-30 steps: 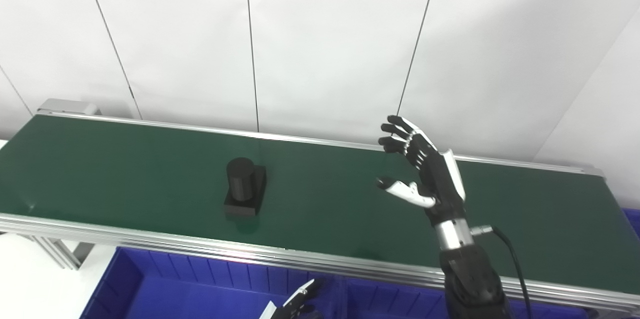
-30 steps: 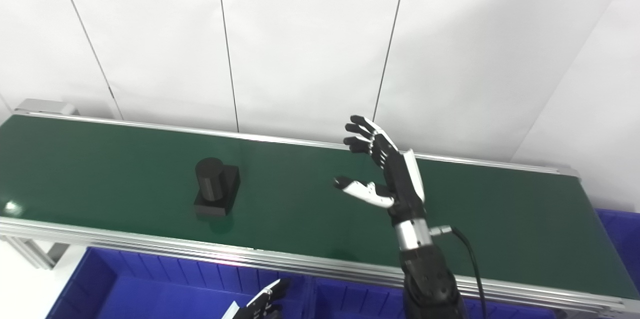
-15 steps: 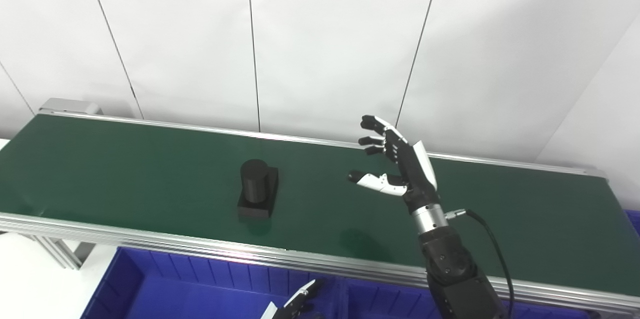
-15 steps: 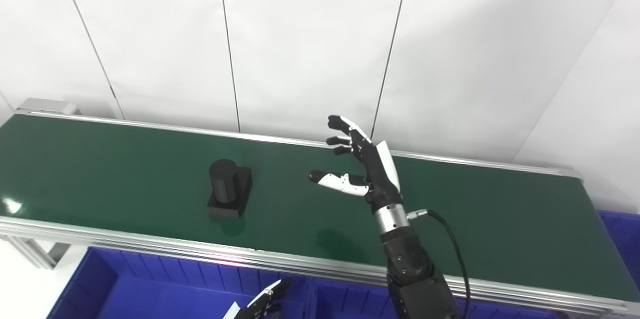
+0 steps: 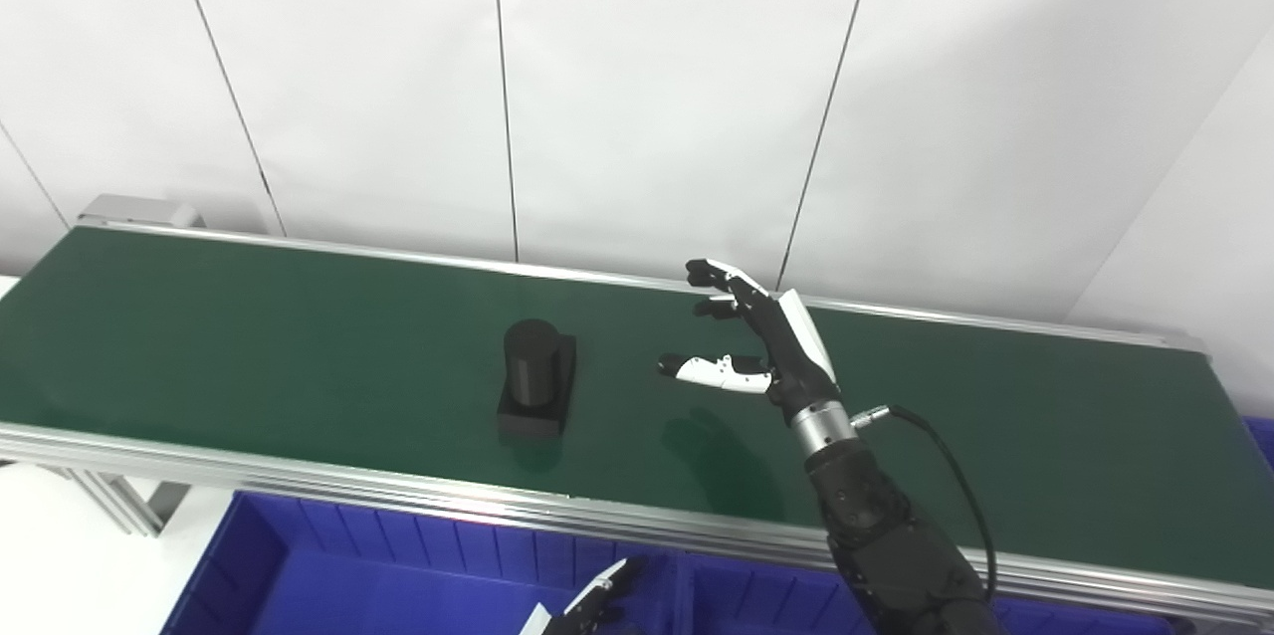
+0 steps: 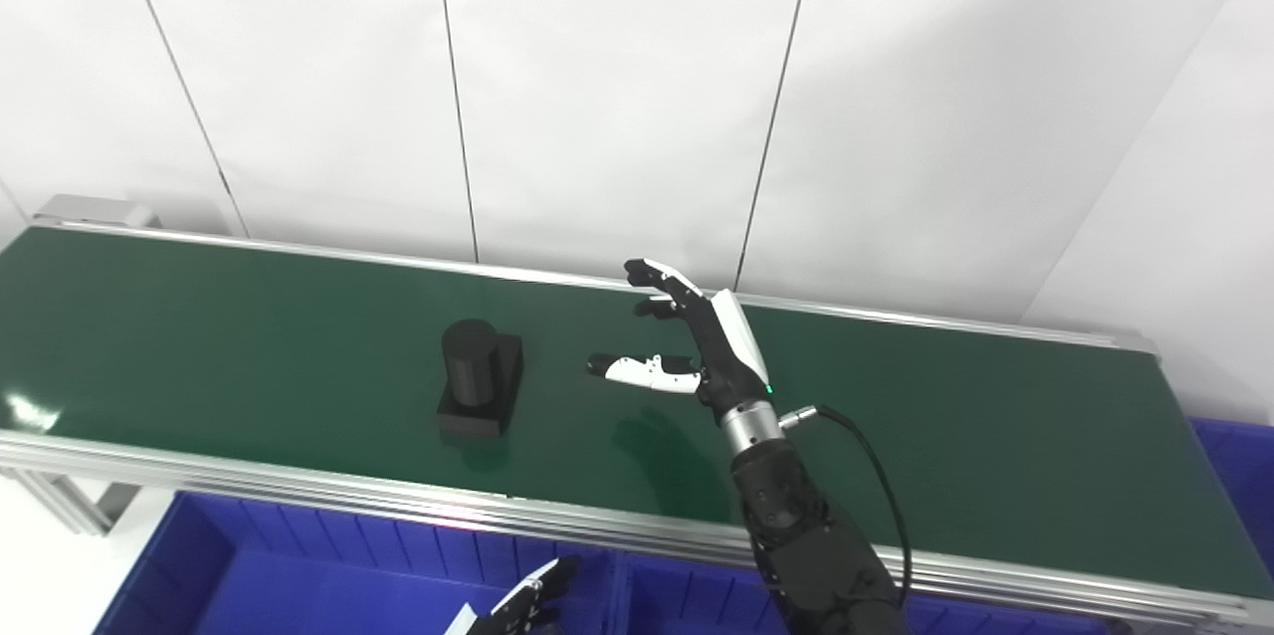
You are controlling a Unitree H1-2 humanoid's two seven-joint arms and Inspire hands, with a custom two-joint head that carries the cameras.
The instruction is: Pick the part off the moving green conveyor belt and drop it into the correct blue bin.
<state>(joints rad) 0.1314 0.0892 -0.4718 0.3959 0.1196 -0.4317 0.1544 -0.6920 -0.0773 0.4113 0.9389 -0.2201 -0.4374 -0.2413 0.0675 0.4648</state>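
The part is a black piece made of an upright cylinder on a flat rectangular base. It stands on the green conveyor belt, toward the near edge and left of the belt's middle, with nothing touching it. Its matte dark finish and clean edges suggest a rigid plastic or metal item, likely stiff and not fragile; weight cannot be confirmed, though its compact form suggests it is within a one-handed lift. The smooth cylinder could slip under a light pinch. The soundest hold appears to be around the cylinder, fingers on the far side and thumb on the near side, low enough that the base acts as a stop.

The right hand hovers above the belt to the right of the part, near but clearly apart from it. It is empty and spread wide, fingers raised toward the far rail and the thumb pointing left at the part. The opening faces the part, so the part seems set to ride into the grasp.

The left hand shows only as fingertips at the bottom edge, over the blue bin that sits just below the belt's near rail; whether it is spread or closed cannot be determined
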